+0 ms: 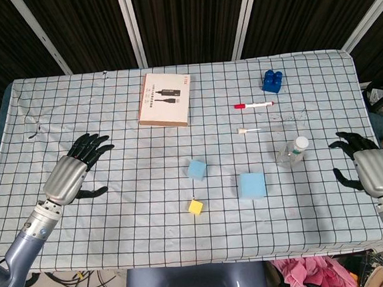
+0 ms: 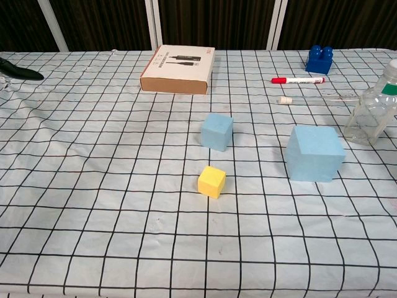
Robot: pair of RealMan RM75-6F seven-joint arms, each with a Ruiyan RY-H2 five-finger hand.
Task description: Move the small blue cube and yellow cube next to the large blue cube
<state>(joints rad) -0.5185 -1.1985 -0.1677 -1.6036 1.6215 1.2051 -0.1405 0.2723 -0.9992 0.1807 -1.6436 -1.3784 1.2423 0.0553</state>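
The small blue cube [image 1: 196, 169] [image 2: 217, 131] sits near the table's middle, with the yellow cube [image 1: 196, 206] [image 2: 211, 181] just in front of it. To their right stands the large blue cube [image 1: 252, 186] [image 2: 314, 153]. My left hand [image 1: 78, 170] hovers open above the cloth at the left, far from the cubes; only a fingertip [image 2: 18, 69] of it shows in the chest view. At the table's right edge my right hand [image 1: 362, 161] hovers open, holding nothing.
A clear plastic bottle [image 1: 293, 151] [image 2: 374, 110] stands right of the large cube. Behind it lie a red marker [image 1: 253, 104] [image 2: 298, 80] and a thin clear tube with a pale stopper. A cardboard box [image 1: 164, 99] [image 2: 177, 69] and a dark blue toy brick [image 1: 272, 80] [image 2: 319, 59] sit at the back.
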